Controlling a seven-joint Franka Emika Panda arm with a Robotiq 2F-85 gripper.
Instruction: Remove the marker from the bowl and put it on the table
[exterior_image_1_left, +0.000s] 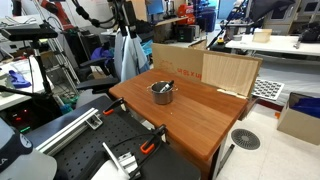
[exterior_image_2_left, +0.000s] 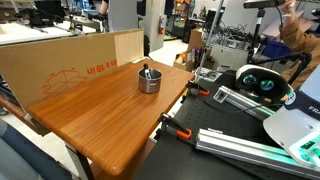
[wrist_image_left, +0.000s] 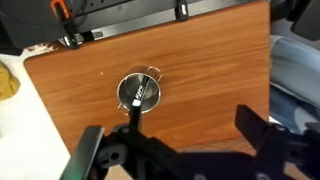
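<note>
In the wrist view the bowl (wrist_image_left: 124, 88) stands on the table (wrist_image_left: 220, 60), the marker (wrist_image_left: 138, 100) leaning over its rim toward 7 o'clock — an easy end to pinch. The gripper (wrist_image_left: 168, 130) hangs above, fingers spread wide and empty, bowl at its 11 o'clock.

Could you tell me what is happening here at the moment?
A robot arm is about to take the marker out of the bowl on the table. The marker lies in the bowl, not yet gripped. In the wrist view the gripper hangs open above the bowl, holding nothing.
</note>
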